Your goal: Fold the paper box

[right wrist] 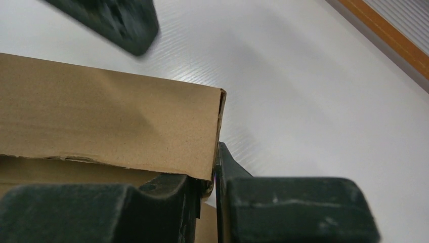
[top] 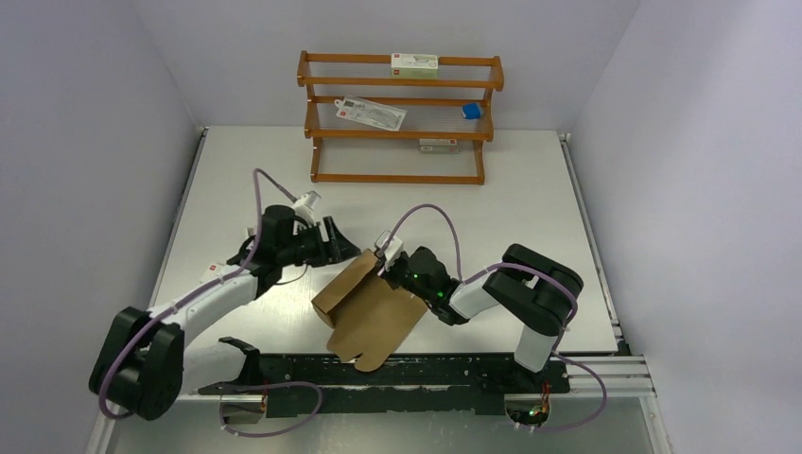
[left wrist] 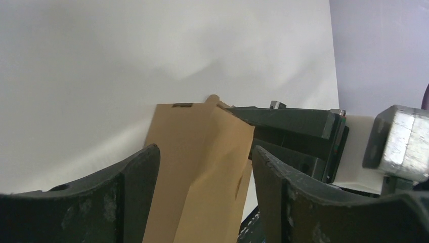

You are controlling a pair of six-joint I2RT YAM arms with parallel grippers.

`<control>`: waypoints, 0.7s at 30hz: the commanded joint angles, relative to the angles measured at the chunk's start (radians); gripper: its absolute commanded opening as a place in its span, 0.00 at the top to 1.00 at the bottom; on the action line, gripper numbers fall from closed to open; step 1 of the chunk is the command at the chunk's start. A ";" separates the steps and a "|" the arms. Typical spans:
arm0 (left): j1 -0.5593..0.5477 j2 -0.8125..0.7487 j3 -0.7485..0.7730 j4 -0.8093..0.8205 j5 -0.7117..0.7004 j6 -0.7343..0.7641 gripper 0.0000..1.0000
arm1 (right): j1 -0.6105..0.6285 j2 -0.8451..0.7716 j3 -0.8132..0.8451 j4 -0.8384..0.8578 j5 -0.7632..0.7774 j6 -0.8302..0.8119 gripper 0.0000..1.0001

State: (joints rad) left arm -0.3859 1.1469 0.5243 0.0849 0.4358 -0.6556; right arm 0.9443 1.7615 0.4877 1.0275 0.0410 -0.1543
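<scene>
The paper box [top: 371,310] is plain brown cardboard, partly folded, lying near the table's front centre with one long wall raised. My right gripper [top: 388,257] is shut on the raised wall's far end; in the right wrist view the cardboard edge [right wrist: 152,126] is pinched between the fingers [right wrist: 222,167]. My left gripper [top: 342,248] is open just left of the box's far end. In the left wrist view the folded cardboard [left wrist: 202,162] stands between its spread fingers [left wrist: 136,177], with no visible contact, and the right gripper's dark body [left wrist: 298,131] is behind.
A wooden rack [top: 399,118] stands at the back with white cartons [top: 414,63] and a small blue block [top: 471,111]. A black rail [top: 397,378] runs along the front edge. Grey walls close in both sides.
</scene>
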 commanded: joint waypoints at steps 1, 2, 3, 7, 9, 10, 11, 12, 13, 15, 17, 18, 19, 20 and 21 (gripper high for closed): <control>-0.080 0.083 0.033 0.163 -0.026 -0.035 0.28 | 0.011 0.023 -0.003 -0.053 -0.059 -0.016 0.94; -0.099 0.109 0.042 0.175 -0.026 -0.039 0.28 | 0.011 0.023 -0.003 -0.052 -0.059 -0.016 0.94; -0.116 0.131 0.050 0.186 -0.026 -0.042 0.28 | 0.011 0.024 -0.002 -0.052 -0.055 -0.013 0.94; -0.162 0.187 0.052 0.225 -0.034 -0.062 0.30 | 0.012 0.022 -0.008 -0.034 -0.006 0.002 0.93; -0.178 0.194 0.036 0.256 -0.031 -0.087 0.31 | 0.012 0.023 -0.012 -0.021 0.028 0.016 0.93; -0.183 0.195 0.029 0.270 -0.028 -0.096 0.32 | 0.014 0.025 -0.013 -0.014 0.053 0.025 0.93; -0.189 0.195 0.022 0.285 -0.026 -0.105 0.33 | 0.014 0.027 -0.014 -0.006 0.075 0.037 0.92; -0.195 0.196 0.018 0.289 -0.025 -0.109 0.34 | 0.015 0.030 -0.017 0.003 0.094 0.049 0.92; -0.200 0.197 0.014 0.293 -0.025 -0.114 0.34 | 0.015 0.033 -0.021 0.016 0.114 0.059 0.92; -0.209 0.196 0.008 0.299 -0.028 -0.121 0.36 | 0.017 0.040 -0.028 0.041 0.150 0.080 0.92; -0.217 0.195 -0.001 0.311 -0.029 -0.131 0.37 | 0.017 0.047 -0.035 0.063 0.174 0.101 0.92; -0.223 0.195 -0.005 0.314 -0.030 -0.135 0.37 | 0.018 0.049 -0.035 0.068 0.187 0.111 0.92; -0.226 0.195 -0.008 0.317 -0.031 -0.138 0.38 | 0.019 0.050 -0.035 0.072 0.201 0.126 0.92; -0.229 0.194 -0.011 0.322 -0.030 -0.140 0.38 | 0.018 0.052 -0.035 0.077 0.211 0.134 0.92; -0.231 0.194 -0.014 0.327 -0.029 -0.145 0.39 | 0.019 0.053 -0.035 0.082 0.223 0.140 0.92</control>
State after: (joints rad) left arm -0.5713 1.3449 0.5243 0.3260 0.3264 -0.7448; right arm 0.9627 1.7794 0.4633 1.0977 0.1623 -0.0605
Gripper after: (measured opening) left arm 0.626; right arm 0.134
